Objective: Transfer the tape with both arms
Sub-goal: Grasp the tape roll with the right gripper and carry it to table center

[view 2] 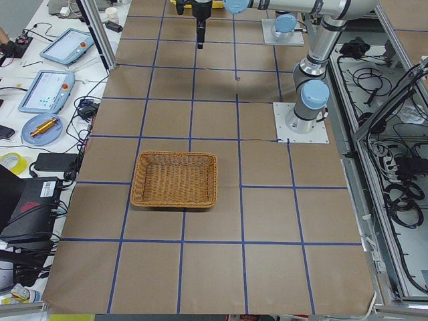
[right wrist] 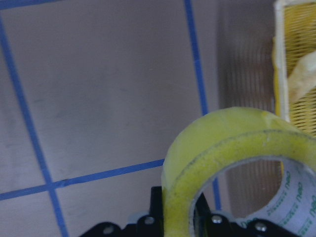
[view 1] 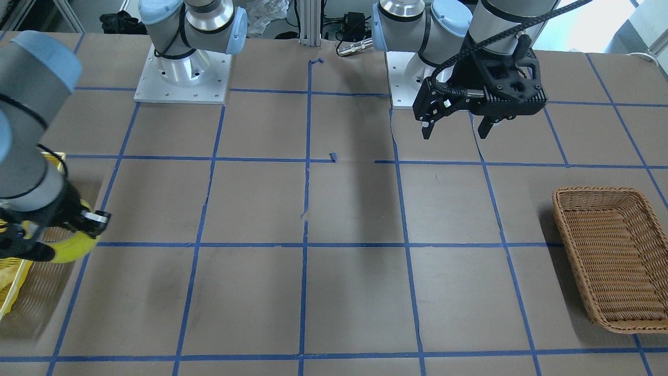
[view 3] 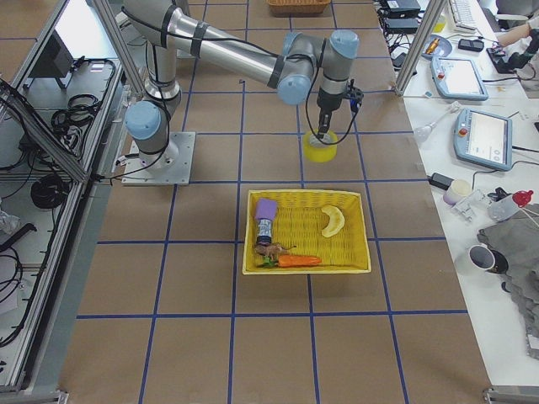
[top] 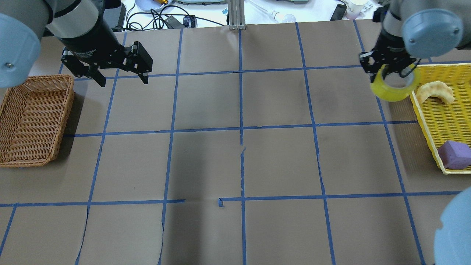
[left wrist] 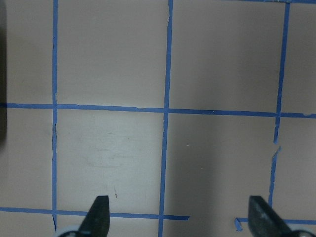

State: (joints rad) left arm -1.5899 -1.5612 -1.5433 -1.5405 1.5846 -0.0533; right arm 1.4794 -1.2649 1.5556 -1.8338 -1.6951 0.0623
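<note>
Two containers, one roll gripped.
My yellow mesh tray [top: 447, 121] holds a pale crescent pastry [top: 436, 92], a purple sponge block [top: 456, 154] and an orange carrot [view 3: 295, 261]; the brown wicker basket [top: 36, 78] sits well apart. Right end effector [top: 392, 73] clenches the glossy yellow tape roll [top: 393, 90] just beside the tray. Left end effector [top: 124, 81] hovers, jaws spread, near the basket.

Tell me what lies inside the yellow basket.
The yellow basket holds a pale crescent pastry, a purple block, an orange carrot and a small brownish item too small to identify. Anything beneath them is covered. The tape hangs outside it.
</note>
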